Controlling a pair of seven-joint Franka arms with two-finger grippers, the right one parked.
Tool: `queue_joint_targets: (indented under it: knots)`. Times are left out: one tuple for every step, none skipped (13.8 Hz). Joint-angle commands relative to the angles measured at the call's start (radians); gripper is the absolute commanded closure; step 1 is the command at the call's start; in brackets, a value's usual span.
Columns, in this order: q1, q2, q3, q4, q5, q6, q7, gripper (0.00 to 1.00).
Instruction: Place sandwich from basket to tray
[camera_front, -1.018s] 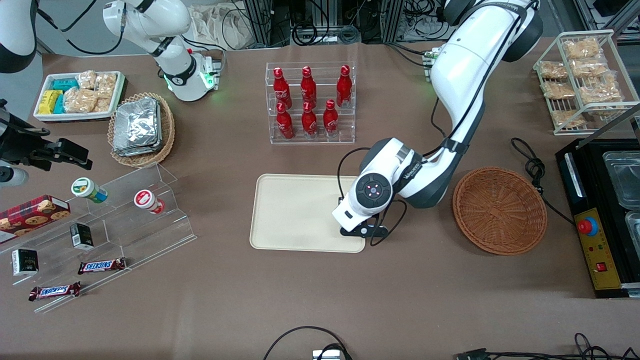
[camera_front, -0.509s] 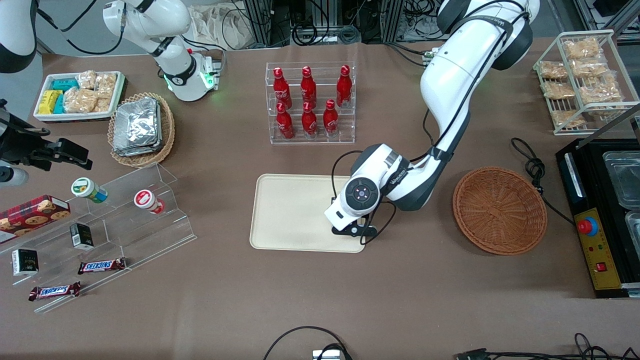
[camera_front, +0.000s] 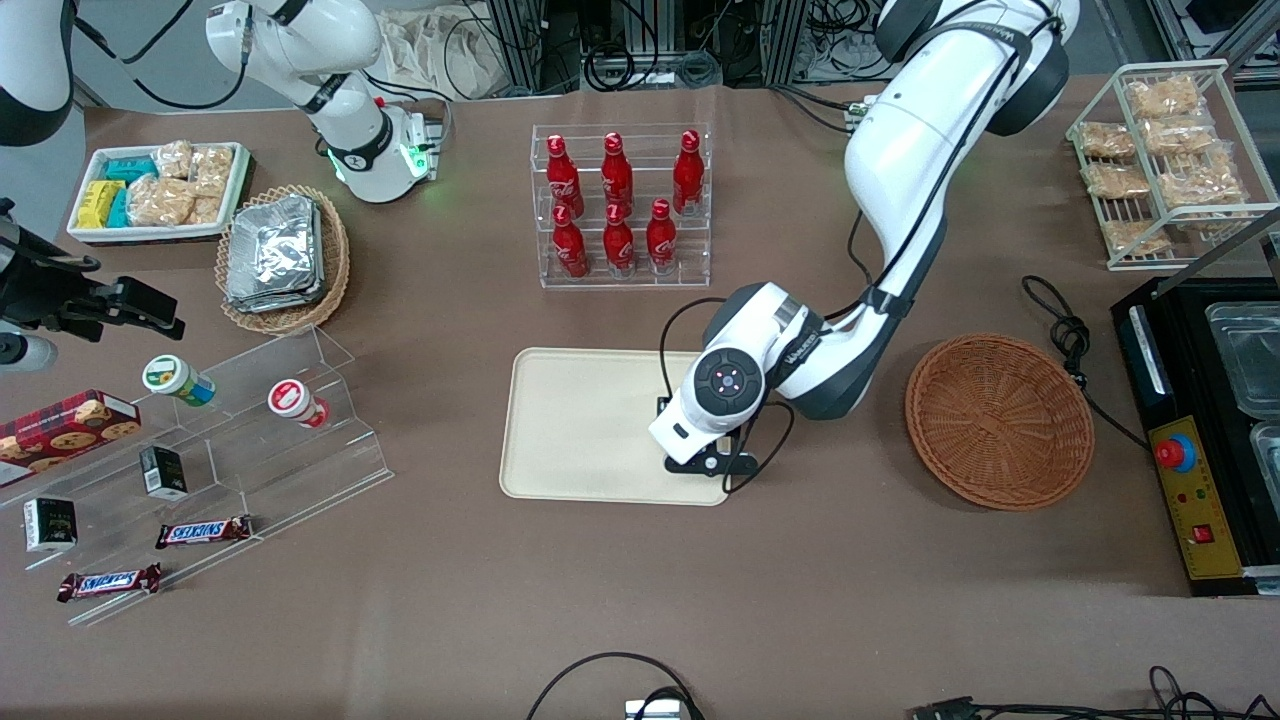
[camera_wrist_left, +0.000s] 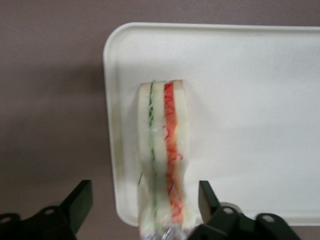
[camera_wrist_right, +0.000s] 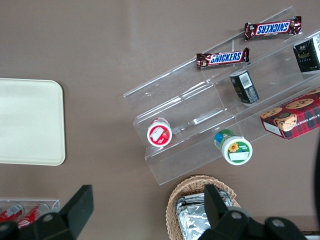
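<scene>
At mid-frame in the front view, the gripper (camera_front: 700, 450) hangs over the tray (camera_front: 580, 425), near its edge closest to the basket (camera_front: 998, 420). Its fingers are spread, and the sandwich (camera_wrist_left: 165, 155) stands edge-up on the tray between them.

Arm hides sandwich (camera_wrist_left: 165, 150); hand (camera_wrist_left: 145, 210) fingers cropped
</scene>
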Motion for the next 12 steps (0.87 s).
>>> queue_joint_targets:
  knots:
    - [0.042, -0.107, 0.008, -0.017, 0.009, -0.165, -0.01, 0.0]
    - [0.056, -0.165, 0.011, -0.063, 0.012, -0.192, -0.007, 0.0]
    - [0.101, -0.222, 0.009, -0.126, 0.013, -0.192, 0.004, 0.0]
    - [0.156, -0.28, 0.003, -0.196, 0.01, -0.187, 0.011, 0.0]
    - [0.178, -0.343, 0.003, -0.256, 0.012, -0.187, 0.045, 0.0]
    - [0.192, -0.414, 0.009, -0.305, 0.012, -0.19, 0.076, 0.0]
    - [0.242, -0.477, 0.008, -0.354, 0.012, -0.195, 0.103, 0.0]
    - [0.281, -0.544, 0.006, -0.423, 0.012, -0.192, 0.131, 0.0]
    - [0.302, -0.609, 0.008, -0.492, 0.012, -0.174, 0.151, 0.0]
    - [0.321, -0.652, 0.008, -0.534, 0.009, -0.158, 0.153, 0.0]
    - [0.336, -0.683, 0.008, -0.551, 0.007, -0.157, 0.156, 0.0]
    - [0.35, -0.7, 0.008, -0.556, 0.007, -0.16, 0.156, 0.0]
